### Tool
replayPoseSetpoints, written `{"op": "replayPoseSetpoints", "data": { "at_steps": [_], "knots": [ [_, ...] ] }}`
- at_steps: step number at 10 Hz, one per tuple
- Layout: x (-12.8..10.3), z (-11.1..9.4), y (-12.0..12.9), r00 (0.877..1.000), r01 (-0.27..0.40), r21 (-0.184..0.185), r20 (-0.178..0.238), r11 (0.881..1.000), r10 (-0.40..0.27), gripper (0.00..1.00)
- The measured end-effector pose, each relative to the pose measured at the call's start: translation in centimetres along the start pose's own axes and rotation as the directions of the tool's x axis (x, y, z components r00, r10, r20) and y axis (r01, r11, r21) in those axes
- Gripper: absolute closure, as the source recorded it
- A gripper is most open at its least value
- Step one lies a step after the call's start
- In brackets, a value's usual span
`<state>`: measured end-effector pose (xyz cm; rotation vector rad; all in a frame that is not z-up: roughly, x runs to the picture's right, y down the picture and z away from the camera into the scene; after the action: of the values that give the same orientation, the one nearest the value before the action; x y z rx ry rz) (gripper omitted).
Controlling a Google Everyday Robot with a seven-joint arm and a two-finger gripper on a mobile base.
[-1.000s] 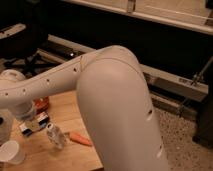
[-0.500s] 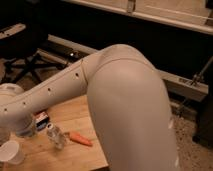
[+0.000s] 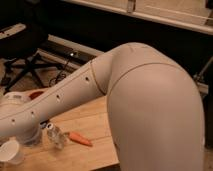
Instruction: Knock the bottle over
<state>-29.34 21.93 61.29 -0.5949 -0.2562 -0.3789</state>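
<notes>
Arm (image 3: 125, 95) sits further right and lower in the camera view than in either earlier picture; its big elbow shell now fills the right side of the view almost to the edge, covering more of the floor and dark wall behind. Forearm segment runs at a steeper angle down toward the left edge. More bare wooden table (image 3: 95, 120) shows between forearm and elbow. Bottle (image 3: 55, 135), carrot (image 3: 80, 139) and white cup (image 3: 10, 151) appear in the same place in view. Gripper (image 3: 31, 136) end of the arm comes down just left of the bottle, closer to the tabletop than before.
</notes>
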Motion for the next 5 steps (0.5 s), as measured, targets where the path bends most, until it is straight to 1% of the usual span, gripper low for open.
{"op": "replayPoseSetpoints", "data": {
  "at_steps": [3, 4, 5],
  "knots": [
    [1.3, -0.2, -0.6, 1.000, -0.008, 0.019, -0.008, 1.000, 0.009, 1.00],
    [1.6, -0.2, -0.9, 1.000, -0.009, 0.017, -0.017, 1.000, 0.009, 1.00],
    [2.8, -0.2, -1.5, 0.999, -0.026, 0.016, -0.038, 1.000, 0.026, 1.00]
  ]
}}
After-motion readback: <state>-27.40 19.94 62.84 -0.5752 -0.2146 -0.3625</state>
